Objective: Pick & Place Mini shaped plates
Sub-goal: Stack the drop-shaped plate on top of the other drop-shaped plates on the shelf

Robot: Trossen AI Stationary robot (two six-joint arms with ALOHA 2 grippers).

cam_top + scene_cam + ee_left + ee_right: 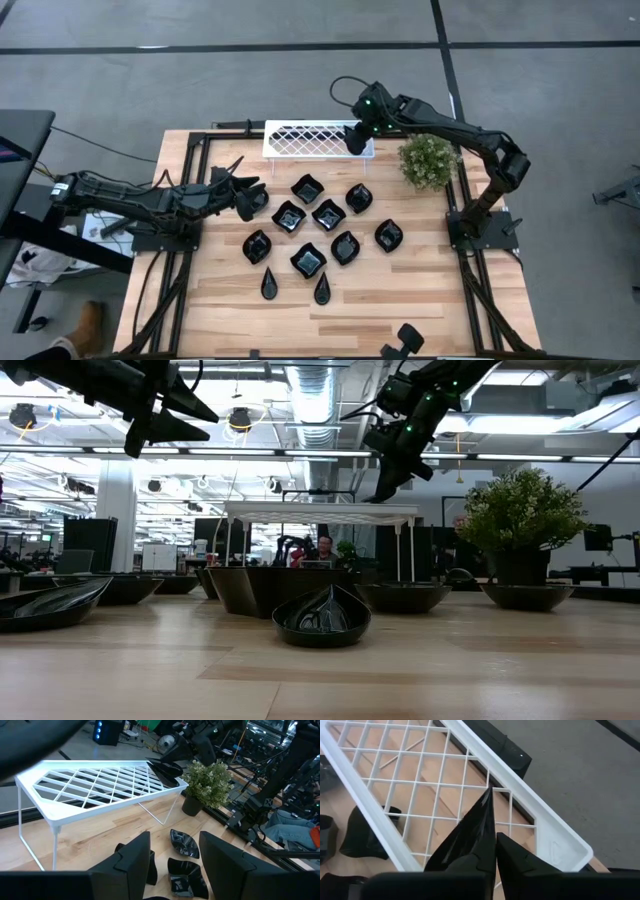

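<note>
No brand, label or readable writing shows on the plates, tray, arms or table in any view.

Right gripper (357,138) sits over the right end of the white lattice tray (300,140), at the far edge of the table (420,300). Its fingers are pressed together on a slim black teardrop plate (472,832), pinching it by the wide end; the plate's pointed tip lies over the tray's grid near the corner. Whether the plate rests on the lattice or hangs just above it cannot be told.

Left gripper (243,196) hovers at the left side of the table, near the leftmost of the black dishes. Its fingers (132,862) stand spread with nothing between them.

The remaining mini shaped plates (328,214) lie in a loose cluster mid-table: wavy-edged squares and leaf shapes, with two teardrops (270,285) nearest the front edge. About eleven can be counted from above; the one beside the left gripper is partly covered by it.

In the low view one teardrop plate (321,618) is fully visible; the others behind overlap and are cut by one another. A potted plant (428,162) stands just right of the tray. A person seated far behind the table is too small to make out.
</note>
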